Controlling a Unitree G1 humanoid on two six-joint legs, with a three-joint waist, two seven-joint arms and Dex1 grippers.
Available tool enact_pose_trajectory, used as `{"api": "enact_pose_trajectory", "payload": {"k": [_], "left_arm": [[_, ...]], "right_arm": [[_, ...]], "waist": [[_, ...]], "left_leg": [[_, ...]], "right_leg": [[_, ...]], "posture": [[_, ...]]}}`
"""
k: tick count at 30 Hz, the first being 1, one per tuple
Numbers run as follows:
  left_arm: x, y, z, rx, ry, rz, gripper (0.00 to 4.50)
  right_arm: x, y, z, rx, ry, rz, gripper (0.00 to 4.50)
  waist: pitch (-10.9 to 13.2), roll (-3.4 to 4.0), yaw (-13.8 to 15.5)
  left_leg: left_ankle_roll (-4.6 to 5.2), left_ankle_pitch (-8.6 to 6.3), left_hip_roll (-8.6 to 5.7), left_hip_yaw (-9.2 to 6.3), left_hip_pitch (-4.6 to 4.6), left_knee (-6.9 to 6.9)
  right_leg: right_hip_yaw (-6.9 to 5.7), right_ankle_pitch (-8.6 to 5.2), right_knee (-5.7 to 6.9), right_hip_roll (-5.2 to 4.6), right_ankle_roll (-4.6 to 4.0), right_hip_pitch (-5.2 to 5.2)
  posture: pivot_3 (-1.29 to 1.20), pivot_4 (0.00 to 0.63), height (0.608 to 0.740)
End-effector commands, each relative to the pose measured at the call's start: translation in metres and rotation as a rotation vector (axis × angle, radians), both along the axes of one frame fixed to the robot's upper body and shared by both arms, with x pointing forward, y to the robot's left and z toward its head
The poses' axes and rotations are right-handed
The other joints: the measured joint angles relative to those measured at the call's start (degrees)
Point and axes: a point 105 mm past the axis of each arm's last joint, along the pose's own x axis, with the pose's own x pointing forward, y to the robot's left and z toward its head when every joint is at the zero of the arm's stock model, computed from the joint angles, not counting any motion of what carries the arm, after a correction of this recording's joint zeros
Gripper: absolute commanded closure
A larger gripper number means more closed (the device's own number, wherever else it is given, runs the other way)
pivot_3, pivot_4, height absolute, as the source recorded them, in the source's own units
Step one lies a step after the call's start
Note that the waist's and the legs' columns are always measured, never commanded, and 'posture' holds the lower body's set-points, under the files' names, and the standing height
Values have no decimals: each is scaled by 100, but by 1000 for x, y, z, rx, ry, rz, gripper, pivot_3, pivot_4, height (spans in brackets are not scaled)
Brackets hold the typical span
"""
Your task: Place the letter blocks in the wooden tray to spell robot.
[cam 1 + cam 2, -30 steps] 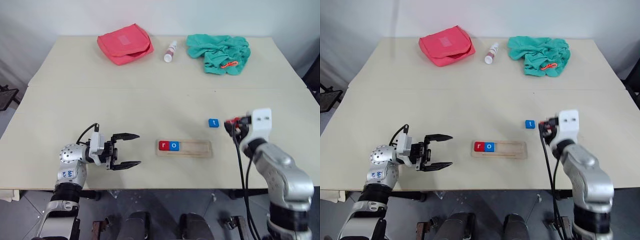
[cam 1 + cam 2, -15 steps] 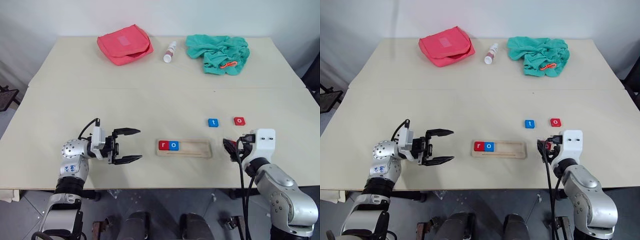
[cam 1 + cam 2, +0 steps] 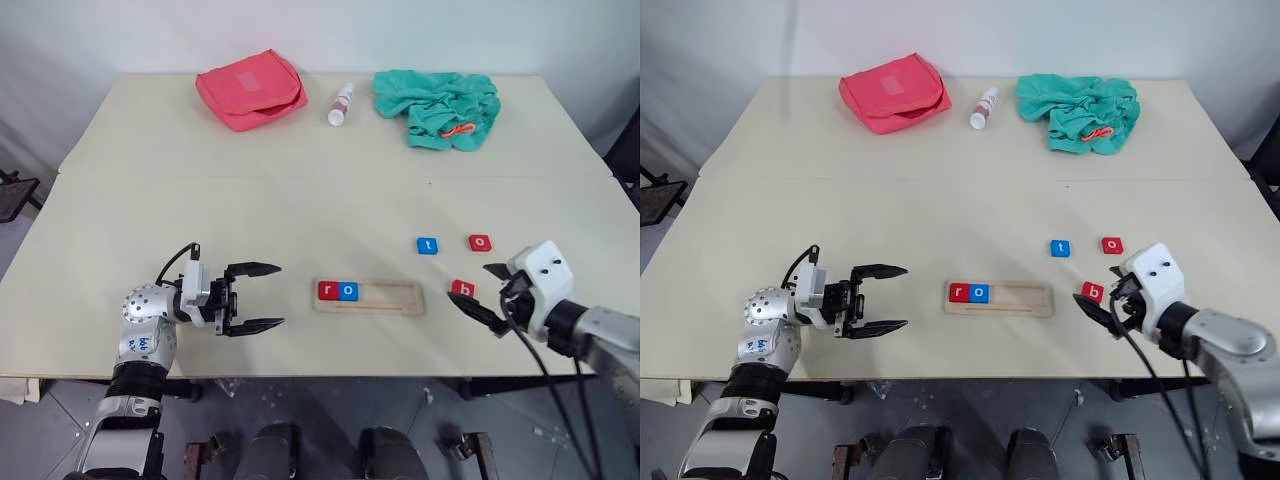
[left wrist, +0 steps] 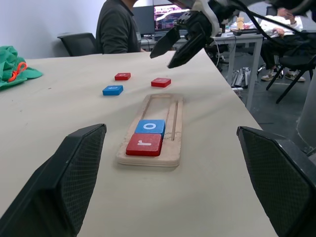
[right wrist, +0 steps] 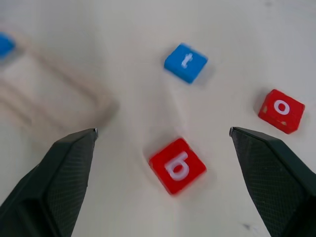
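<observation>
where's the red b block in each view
left eye view: red b block on the table, just right of the wooden tray.
right eye view: same spot.
left wrist view: just past the tray's far end.
right wrist view: between the open right hand's fingers.
Shared landmark: blue t block.

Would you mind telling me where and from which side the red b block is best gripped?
Probably across two opposite side edges, coming from above. The red b block lies flat on the table, apart from the blue t block, the red o block and the wooden tray. The open right gripper hangs beside it.
</observation>
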Motion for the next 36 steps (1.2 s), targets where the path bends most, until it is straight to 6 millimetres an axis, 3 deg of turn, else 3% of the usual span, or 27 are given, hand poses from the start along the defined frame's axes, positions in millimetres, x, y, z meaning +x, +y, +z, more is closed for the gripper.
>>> {"api": "enact_pose_trajectory", "payload": {"k": [1,9,14,17,24,36], "left_arm": [[-7,1,4,-18,-32,-23,0],[-14,2,2,-29,-31,4,0],[-19,3,1,-37,-31,35,0],[-21,4,1,-35,-29,42,0],[-22,5,0,-34,-26,52,0],[-16,5,4,-32,-31,44,0]], "right_arm": [[3,-9,-2,-145,72,192,31],[26,-18,-7,-225,139,303,31],[39,-18,-21,-252,196,328,31],[39,-18,-25,-254,213,334,633],[40,-13,-23,-253,197,346,3022],[43,16,19,-214,72,385,3035]], "waist": [[0,0,-7],[1,-1,-10],[1,-1,2],[1,-1,-1],[0,-2,2],[1,-1,2]], "left_leg": [[0,0,1,3,0,0],[0,0,4,5,-1,3],[0,0,4,-2,-3,10],[0,0,3,-5,-7,11],[0,0,4,-7,-5,15],[-1,0,4,-6,-5,13]], "right_leg": [[1,0,-1,0,0,0],[-3,0,-5,-2,0,-1],[-7,0,-5,-2,0,2],[-10,0,-5,-3,0,1],[-12,0,-5,-2,0,7],[-12,0,-5,-2,0,4]], "posture": [[0,150,740],[0,150,740],[0,150,740],[0,150,740],[0,150,740],[0,150,740]]}}
